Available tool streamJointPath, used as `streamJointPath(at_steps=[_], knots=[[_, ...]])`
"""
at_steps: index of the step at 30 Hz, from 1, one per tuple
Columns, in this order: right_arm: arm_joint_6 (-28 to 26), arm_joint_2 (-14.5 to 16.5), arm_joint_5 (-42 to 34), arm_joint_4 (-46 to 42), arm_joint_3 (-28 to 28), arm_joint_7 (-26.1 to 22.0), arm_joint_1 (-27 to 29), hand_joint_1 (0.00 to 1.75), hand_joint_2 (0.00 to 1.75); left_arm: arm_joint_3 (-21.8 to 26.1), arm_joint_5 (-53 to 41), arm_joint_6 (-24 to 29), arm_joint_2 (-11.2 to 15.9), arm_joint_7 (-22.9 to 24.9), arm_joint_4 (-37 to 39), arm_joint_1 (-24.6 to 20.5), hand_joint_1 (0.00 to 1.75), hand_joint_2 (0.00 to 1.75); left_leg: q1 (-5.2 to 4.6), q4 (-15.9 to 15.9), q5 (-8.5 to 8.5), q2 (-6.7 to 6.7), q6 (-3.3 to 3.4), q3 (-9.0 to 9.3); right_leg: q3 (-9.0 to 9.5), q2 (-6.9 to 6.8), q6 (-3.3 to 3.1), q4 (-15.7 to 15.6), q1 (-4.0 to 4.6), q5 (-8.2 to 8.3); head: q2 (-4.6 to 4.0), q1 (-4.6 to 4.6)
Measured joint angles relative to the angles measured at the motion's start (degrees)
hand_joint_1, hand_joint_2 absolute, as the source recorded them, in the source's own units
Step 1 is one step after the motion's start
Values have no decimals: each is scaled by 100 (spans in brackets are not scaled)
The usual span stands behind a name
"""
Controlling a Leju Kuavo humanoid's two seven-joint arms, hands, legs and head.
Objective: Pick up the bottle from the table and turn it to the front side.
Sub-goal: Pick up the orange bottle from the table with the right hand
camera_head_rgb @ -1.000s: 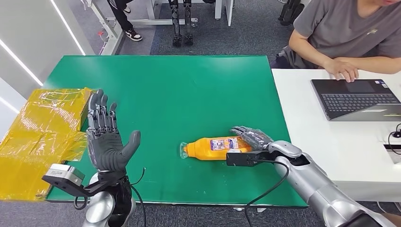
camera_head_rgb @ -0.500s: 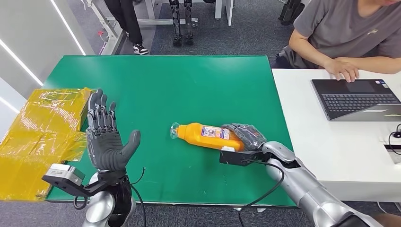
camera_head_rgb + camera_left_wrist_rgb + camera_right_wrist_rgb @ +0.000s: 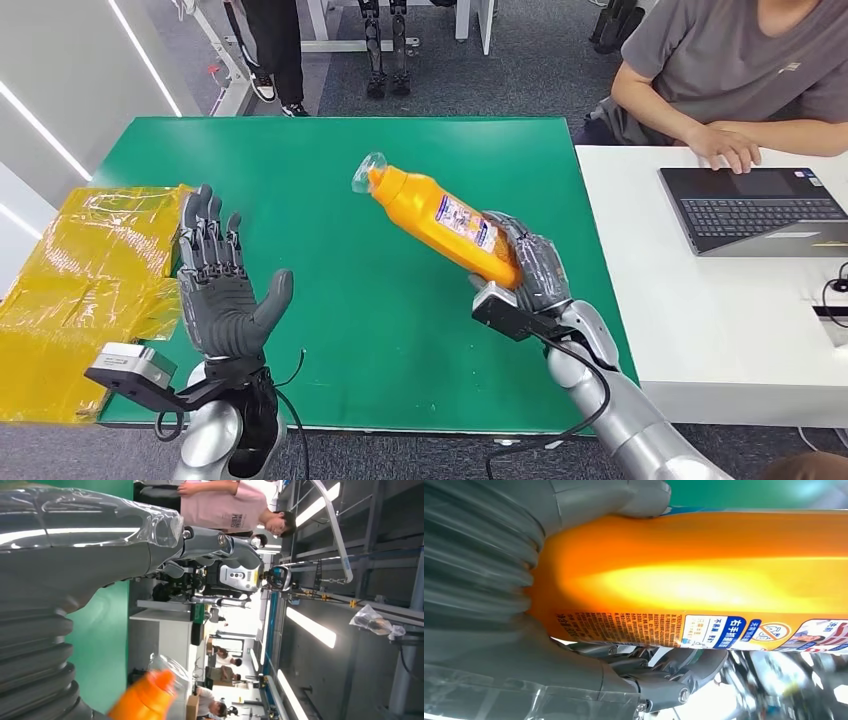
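Two hands of mine are showing in the head view. My right hand (image 3: 530, 270) is gripping the orange bottle (image 3: 440, 222) round its base end, fingers wrapped over the body, and is holding it up off the green desk (image 3: 400, 150), nearer the right edge. Bottle is tilting, w/ its clear cap end pointing up and toward the far-left corner, base down in my palm. Label w/ blue and white print is facing up and to the right. In the right wrist view the bottle (image 3: 704, 575) is lying across my palm, thick grey thumb (image 3: 624, 500) pressing on one side, darker fingers (image 3: 664, 680) curling under the label side.

My left hand (image 3: 222, 290) is hovering over the near-left corner of the desk, pointing up, fingers spread apart, holding nothing. Yellow plastic wrap (image 3: 80, 290) is lying just beside it, hanging over the left edge.

Beyond the right edge a person (image 3: 730, 70) is sitting at a white desk (image 3: 740, 330) w/ a laptop (image 3: 760, 210), one hand resting by its keyboard.
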Motion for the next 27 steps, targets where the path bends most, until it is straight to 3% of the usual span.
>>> streamJointPath(at_steps=[3,7,9,18,27], knots=[[-314,120,-237,-234,-113,-218,230,175,175,0,108,-165,-35,0,41,-42,0,175,0,0,0,1,0,0,-2,2,0,0,0,0,0,-1],[-614,281,-605,-494,-176,-565,520,175,175,2,868,-1243,-79,0,303,-125,0,175,0,-2,0,-1,0,-4,-6,1,1,0,0,-1,-1,-1],[-657,365,-702,-548,-183,-669,587,175,175,2,1040,-1540,-83,0,492,-217,0,175,0,-3,0,3,0,-4,-7,5,0,1,0,0,-1,-1],[-391,645,-876,-349,-173,-903,513,175,175,-20,1228,-1937,-73,0,1236,-639,0,175,0,-2,5,3,0,-4,-6,5,-1,2,0,2,0,0],[-277,835,-902,42,-119,-1000,362,175,175,-174,1116,-2170,-71,0,1524,-773,0,175,0,-2,4,2,0,-6,-7,4,-1,1,0,1,0,-1]])
